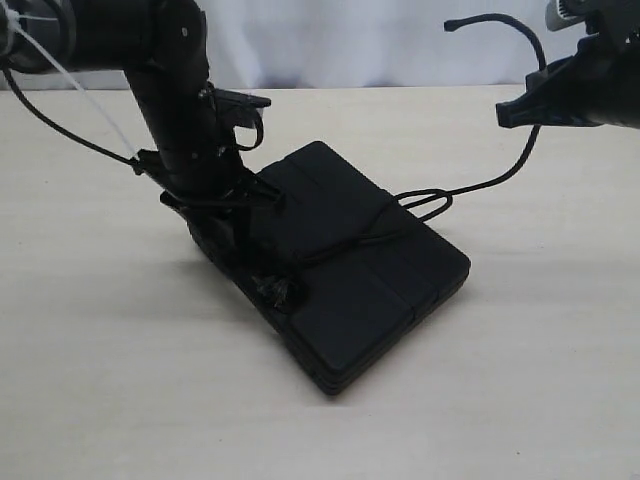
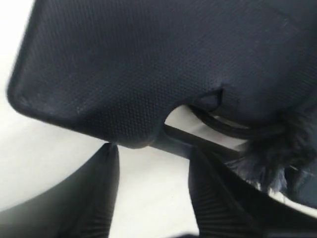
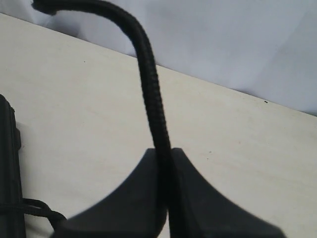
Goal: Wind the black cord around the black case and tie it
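Note:
The black case (image 1: pixel 350 270) lies flat on the pale table, its left end under my left gripper (image 1: pixel 228 205). The black cord (image 1: pixel 375 232) crosses the case's top, loops on the table at its far side, then climbs to my right gripper (image 1: pixel 507 114), with the knobbed tip curling above. Its frayed knot (image 1: pixel 275 290) sits at the case's near left edge. In the left wrist view the case (image 2: pixel 148 64) fills the top, the frayed knot (image 2: pixel 277 163) is beside it, and my left gripper (image 2: pixel 154 148) is open at the case's edge. My right gripper (image 3: pixel 163 151) is shut on the cord (image 3: pixel 148 74).
A white curtain (image 1: pixel 380 40) hangs behind the table's far edge. My left arm's own cable (image 1: pixel 60 120) trails over the table at the left. The right wrist view shows the case's side (image 3: pixel 7 173) and the cord's loop (image 3: pixel 34 208) on the table.

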Controlling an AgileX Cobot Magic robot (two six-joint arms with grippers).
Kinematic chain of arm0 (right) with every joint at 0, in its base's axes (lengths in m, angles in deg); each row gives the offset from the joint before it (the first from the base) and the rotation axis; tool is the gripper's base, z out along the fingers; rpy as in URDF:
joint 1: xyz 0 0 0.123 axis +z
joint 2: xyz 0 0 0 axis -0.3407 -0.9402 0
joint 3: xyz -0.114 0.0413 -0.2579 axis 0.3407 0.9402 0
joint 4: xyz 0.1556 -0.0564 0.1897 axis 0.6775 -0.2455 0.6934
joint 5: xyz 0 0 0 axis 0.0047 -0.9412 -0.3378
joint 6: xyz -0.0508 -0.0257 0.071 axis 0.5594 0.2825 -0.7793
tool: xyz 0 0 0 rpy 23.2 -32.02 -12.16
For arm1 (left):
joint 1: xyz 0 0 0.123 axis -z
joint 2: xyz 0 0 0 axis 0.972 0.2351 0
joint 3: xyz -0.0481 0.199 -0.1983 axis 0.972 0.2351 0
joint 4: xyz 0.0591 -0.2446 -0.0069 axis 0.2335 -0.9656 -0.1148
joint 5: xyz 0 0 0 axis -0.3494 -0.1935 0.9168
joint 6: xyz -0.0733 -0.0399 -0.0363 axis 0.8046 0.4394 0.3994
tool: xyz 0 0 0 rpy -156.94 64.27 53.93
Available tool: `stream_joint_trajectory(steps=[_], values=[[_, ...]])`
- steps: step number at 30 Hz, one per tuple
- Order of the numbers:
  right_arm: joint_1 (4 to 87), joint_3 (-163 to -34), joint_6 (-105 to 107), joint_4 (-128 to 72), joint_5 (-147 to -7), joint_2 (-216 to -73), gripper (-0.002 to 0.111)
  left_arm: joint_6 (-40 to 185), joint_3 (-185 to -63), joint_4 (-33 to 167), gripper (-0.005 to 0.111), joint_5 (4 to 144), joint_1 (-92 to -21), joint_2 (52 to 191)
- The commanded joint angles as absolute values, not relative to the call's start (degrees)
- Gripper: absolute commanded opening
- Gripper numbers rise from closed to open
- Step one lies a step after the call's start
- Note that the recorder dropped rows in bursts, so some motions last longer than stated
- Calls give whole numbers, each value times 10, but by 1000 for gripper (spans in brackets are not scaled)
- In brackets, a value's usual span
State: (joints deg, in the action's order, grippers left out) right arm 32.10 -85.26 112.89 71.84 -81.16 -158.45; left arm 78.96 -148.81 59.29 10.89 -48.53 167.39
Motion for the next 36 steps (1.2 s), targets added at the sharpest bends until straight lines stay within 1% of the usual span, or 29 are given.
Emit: stream_joint_trajectory(steps=[1, 3, 5, 7, 8, 17, 21, 30, 34, 36], values=[[317, -855, 1126, 720, -813, -1586, 4, 857, -1484, 585, 42, 86, -482, 1699], [317, -855, 1126, 720, -813, -1586, 4, 857, -1471, 577, 42, 87, -475, 1699], [317, -855, 1124, 720, -813, -1585, 4, 864, -1442, 578, 42, 122, -463, 1699], [317, -853, 1120, 720, -814, -1585, 4, 905, -1413, 577, 42, 204, -464, 1699], [317, -851, 1120, 720, -814, -1585, 4, 913, -1408, 577, 42, 220, -464, 1699], [317, -847, 1105, 720, -814, -1585, 4, 917, -1407, 578, 42, 330, -464, 1704], [317, -847, 1105, 720, -814, -1585, 4, 919, -1407, 582, 42, 347, -464, 1704], [317, -847, 1088, 720, -814, -1585, 4, 932, -1407, 682, 42, 365, -464, 1704], [317, -847, 1067, 720, -810, -1584, 4, 934, -1407, 683, 41, 388, -464, 1707], [317, -847, 1066, 720, -810, -1584, 4, 935, -1407, 683, 36, 393, -464, 1717]])
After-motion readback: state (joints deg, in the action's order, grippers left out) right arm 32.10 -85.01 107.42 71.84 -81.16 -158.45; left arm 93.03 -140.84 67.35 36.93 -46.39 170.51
